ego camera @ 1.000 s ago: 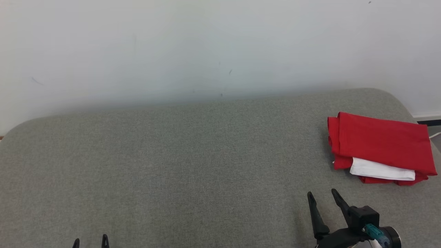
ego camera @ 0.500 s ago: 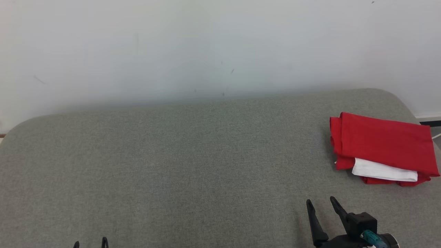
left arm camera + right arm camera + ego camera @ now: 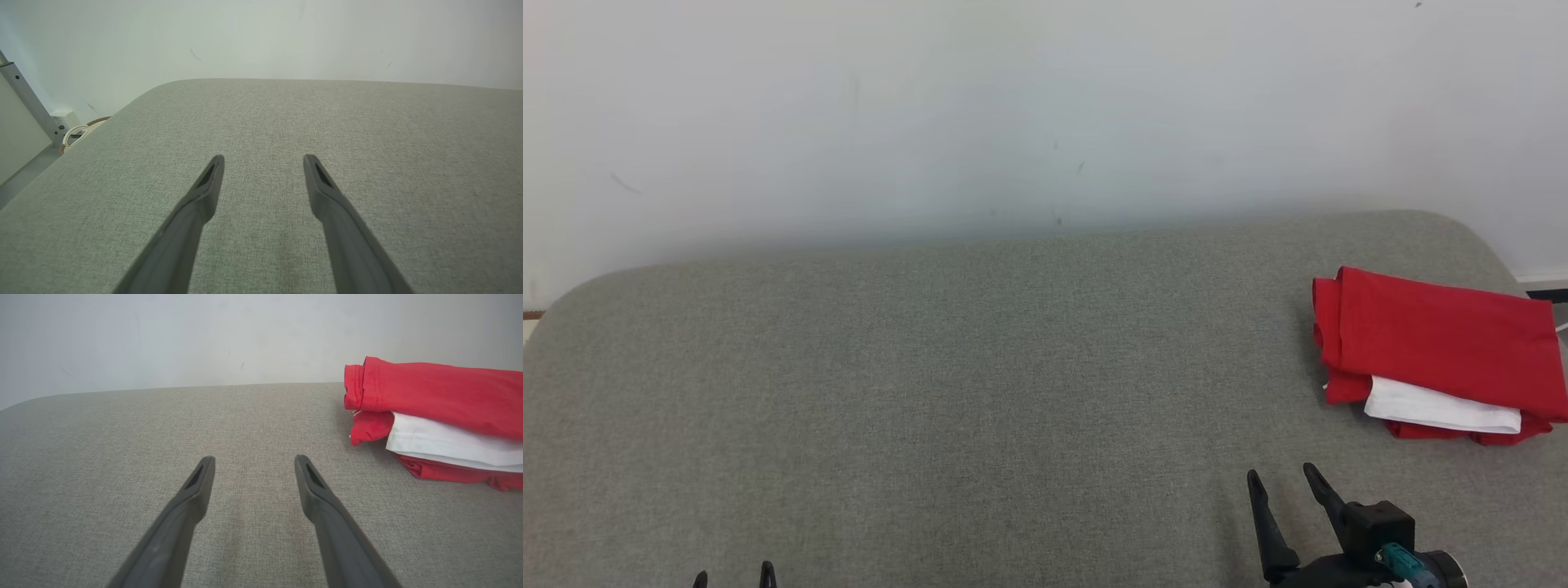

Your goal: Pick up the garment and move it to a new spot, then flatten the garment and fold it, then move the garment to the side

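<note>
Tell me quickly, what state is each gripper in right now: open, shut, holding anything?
Left gripper: jaws open, holding nothing.
Right gripper: jaws open, holding nothing; the folded red garment lies apart from it.

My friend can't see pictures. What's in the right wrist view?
A folded red and white garment lies at the right on a grey padded surface. The right hand, open and empty, points toward a pale wall.
</note>
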You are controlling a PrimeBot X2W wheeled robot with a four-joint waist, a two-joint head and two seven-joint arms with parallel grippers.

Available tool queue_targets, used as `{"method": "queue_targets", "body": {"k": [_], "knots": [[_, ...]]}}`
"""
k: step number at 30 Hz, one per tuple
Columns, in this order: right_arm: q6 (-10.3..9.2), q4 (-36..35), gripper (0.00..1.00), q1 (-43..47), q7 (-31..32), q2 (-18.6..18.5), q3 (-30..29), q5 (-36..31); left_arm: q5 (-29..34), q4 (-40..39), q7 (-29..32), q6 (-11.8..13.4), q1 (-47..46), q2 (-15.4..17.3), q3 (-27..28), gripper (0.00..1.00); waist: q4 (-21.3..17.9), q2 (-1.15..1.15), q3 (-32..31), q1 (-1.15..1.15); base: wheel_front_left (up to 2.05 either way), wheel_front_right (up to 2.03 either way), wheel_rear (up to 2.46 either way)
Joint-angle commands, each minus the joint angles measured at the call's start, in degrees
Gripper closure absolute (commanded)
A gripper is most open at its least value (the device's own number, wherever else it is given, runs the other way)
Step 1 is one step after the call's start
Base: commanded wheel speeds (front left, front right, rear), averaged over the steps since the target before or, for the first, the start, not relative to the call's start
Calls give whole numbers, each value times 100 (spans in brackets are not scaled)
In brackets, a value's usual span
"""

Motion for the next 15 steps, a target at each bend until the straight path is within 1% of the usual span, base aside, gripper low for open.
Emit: {"method": "queue_targets", "body": {"k": [1,15], "knots": [[-1,-85,0,-173,-2,13,-13,-29,-45,-63,-3,-9,-61,22,23,0,5,0,2,0,0,0,0],[-2,-89,0,-191,-2,36,-33,-74,-68,-61,-3,-107,-83,18,79,0,61,0,28,0,0,0,0]]}}
